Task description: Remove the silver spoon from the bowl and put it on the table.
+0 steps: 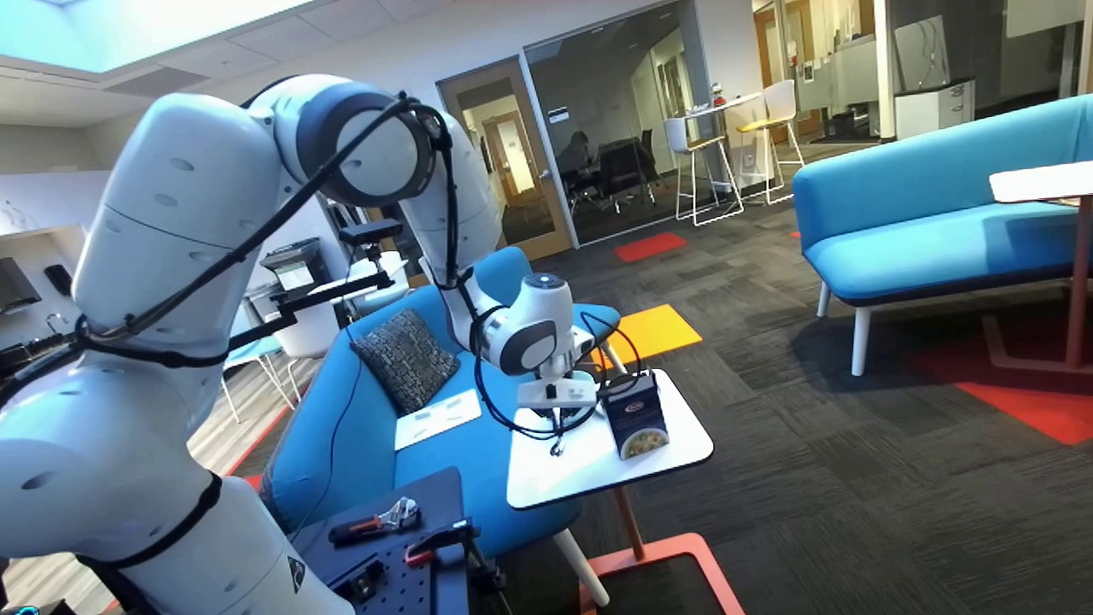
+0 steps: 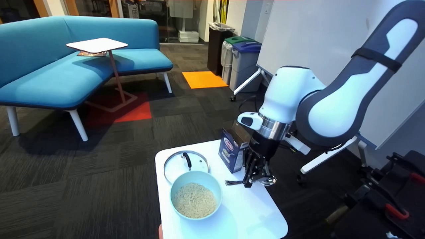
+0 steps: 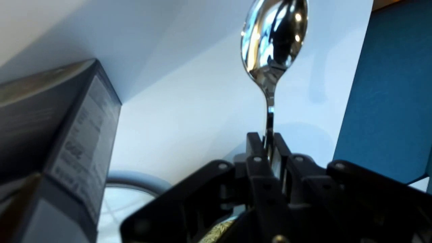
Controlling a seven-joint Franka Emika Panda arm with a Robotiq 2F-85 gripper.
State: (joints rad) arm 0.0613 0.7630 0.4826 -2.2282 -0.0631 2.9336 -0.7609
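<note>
Silver and mirror-bright, the spoon (image 3: 270, 64) is pinched at its handle between the fingers (image 3: 253, 145), over the white tabletop (image 2: 247, 212) and beside the pale-blue bowl (image 2: 196, 176) of grains (image 2: 195, 200); whether it touches down I cannot tell. A glass lid (image 2: 175, 166) and navy cardboard box (image 2: 229, 151) share that surface. Beyond are dark carpet (image 2: 99, 186), a blue sofa (image 2: 40, 89) and a whiteboard (image 2: 312, 36).
</note>
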